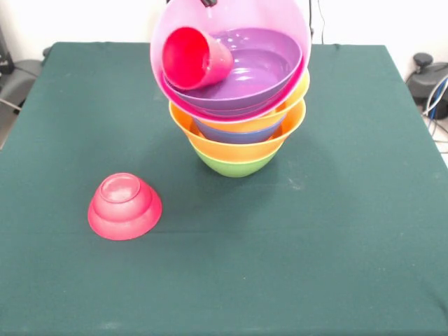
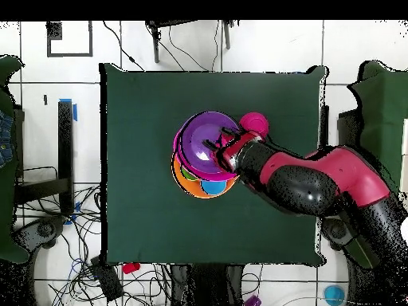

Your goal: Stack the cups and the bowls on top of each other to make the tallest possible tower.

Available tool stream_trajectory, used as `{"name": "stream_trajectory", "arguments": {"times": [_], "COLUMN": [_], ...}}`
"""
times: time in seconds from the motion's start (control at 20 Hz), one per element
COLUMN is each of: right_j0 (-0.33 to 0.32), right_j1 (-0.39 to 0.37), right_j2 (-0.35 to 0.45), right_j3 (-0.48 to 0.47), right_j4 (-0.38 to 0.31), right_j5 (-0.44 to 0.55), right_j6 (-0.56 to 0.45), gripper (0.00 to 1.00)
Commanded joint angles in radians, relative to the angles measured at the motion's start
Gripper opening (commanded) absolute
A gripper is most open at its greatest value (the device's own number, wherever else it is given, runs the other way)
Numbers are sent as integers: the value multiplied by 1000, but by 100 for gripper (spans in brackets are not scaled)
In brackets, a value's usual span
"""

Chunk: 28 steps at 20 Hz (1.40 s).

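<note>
The pink bowl point(image 1: 175, 28), light, stiff and slick, tilts atop the tower point(image 1: 238, 150); its rim suits gripping. The gripper point(image 2: 219, 150) is open, not clamped.

The front camera sits across the tabletop point(image 1: 364, 231) from the arm, raised and angled down, close enough that the green cloth fills most of the frame and the tower point(image 1: 234, 91) is cut off at the top edge. The overhead camera looks straight down from well above, taking in the whole tabletop point(image 2: 143, 175), the surrounding tiled floor point(image 2: 271, 44) with cables, and the arm point(image 2: 311, 183) entering from lower right. Both views share the tabletop, the tower point(image 2: 205, 155) and the overturned red bowl point(image 1: 124, 206), seen half-turned relative to each other.
</note>
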Motion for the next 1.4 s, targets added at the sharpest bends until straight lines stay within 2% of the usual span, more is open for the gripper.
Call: {"name": "stream_trajectory", "arguments": {"times": [0.05,0.25,0.45,0.8,1.0,1.4], "right_j0": [55,68,95,187,239,329], "right_j1": [-86,-90,-121,-63,-27,11], "right_j2": [-7,-6,-5,-81,-128,-185], "right_j3": [-1,-35,-102,-361,-505,-696], "right_j4": [36,73,140,184,165,103], "right_j5": [119,147,199,349,458,555], "right_j6": [-162,-199,-190,-359,-465,-575], "gripper": [100,100,100,100,100,100]}}
